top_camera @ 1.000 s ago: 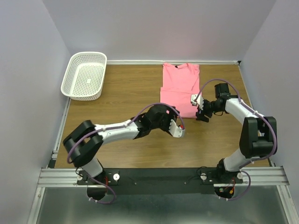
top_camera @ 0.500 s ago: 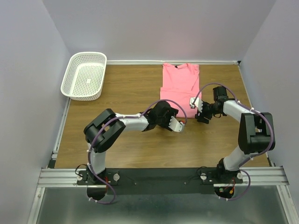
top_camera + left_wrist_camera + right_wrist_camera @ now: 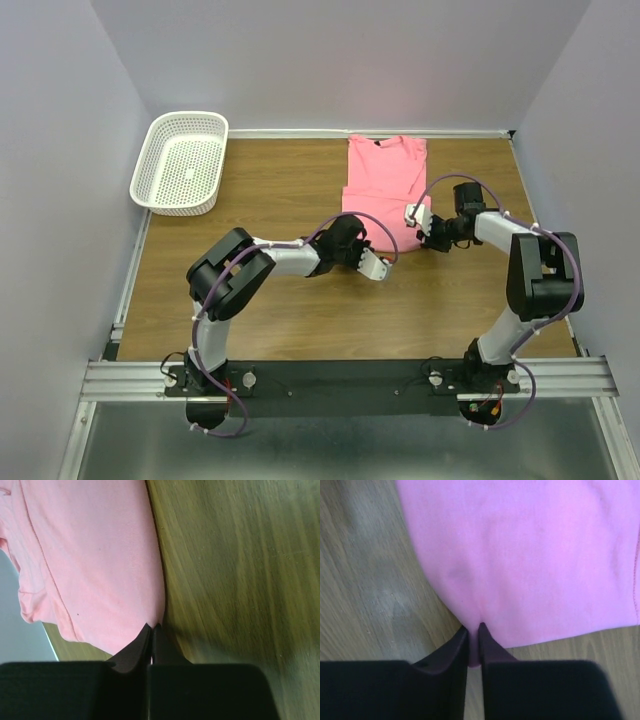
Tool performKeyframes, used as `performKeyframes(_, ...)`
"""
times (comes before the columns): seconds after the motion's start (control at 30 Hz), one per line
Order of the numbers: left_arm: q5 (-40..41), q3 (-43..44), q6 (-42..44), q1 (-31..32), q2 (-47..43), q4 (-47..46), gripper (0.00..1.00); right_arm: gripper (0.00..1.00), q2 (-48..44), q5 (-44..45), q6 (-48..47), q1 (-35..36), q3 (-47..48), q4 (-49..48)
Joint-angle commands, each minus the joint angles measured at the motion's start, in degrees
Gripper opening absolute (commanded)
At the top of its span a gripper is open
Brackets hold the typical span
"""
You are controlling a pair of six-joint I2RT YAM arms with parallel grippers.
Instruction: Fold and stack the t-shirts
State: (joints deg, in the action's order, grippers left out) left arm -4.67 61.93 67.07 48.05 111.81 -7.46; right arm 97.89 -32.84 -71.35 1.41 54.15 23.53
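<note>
A salmon-pink t-shirt [image 3: 385,180] lies flat on the wooden table [image 3: 270,190], folded into a narrow strip with its neck at the far edge. My left gripper [image 3: 378,262] is at the strip's near-left corner. In the left wrist view this gripper [image 3: 154,626] is shut, its tips pinching the edge of the t-shirt [image 3: 95,565]. My right gripper [image 3: 420,222] is at the near-right side. In the right wrist view it [image 3: 474,626] is shut on a small fold of the t-shirt [image 3: 530,555], with pink cloth showing between the fingers.
A white mesh basket [image 3: 180,162] stands at the far left corner of the table. Pale walls close in the table on the left, far and right sides. Bare wood lies between the basket and the shirt, and in front of the arms.
Both grippers have closed from open onto the shirt's near edge. The left arm has drawn in towards the shirt's near-left corner; the right gripper shifted slightly farther onto the cloth.
</note>
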Motion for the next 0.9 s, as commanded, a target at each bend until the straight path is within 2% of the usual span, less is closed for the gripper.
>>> performKeyframes(0.0,-0.17,0.91,0.26,-0.06,0.61,1.48,0.00,0.13,2.23,1.02,0.69,-0.09,-1.06,0.47)
performKeyframes(0.07,-2.09,0.65,-0.18,0.11,-0.18,3.14,0.00,0.03,1.17,0.50,0.69,-0.09,-2.03,1.60)
performKeyframes(0.1,-2.88,0.47,-0.62,0.37,-1.41,3.77,0.00,0.01,-0.49,-0.11,-1.40,-0.09,-2.38,3.26)
performKeyframes(0.17,-4.99,-0.84,-1.85,2.04,-3.52,5.70,0.00,0.01,-2.51,-1.52,-4.65,-0.09,-3.17,11.33)
performKeyframes(0.27,-8.50,-3.04,-5.52,5.54,-8.70,10.18,0.00,0.00,-9.53,-3.72,-9.68,-0.09,-7.28,18.21)
performKeyframes(0.37,-11.75,-5.23,-10.44,10.37,-14.75,15.53,0.00,0.01,-17.88,-4.25,-10.30,-0.09,-11.59,23.04)
performKeyframes(0.57,-12.82,-10.94,-20.20,21.80,-22.14,18.18,0.00,0.00,-36.41,-4.95,-9.26,-0.09,-17.14,32.54)
performKeyframes(0.7,-11.68,-12.54,-21.63,23.23,-24.79,19.50,0.00,0.01,-41.72,-3.46,-6.88,-0.18,-17.24,33.51)
performKeyframes(0.87,-9.92,-11.14,-18.65,20.95,-24.98,21.43,0.00,0.01,-39.27,-3.01,-3.62,-0.09,-12.50,32.99)
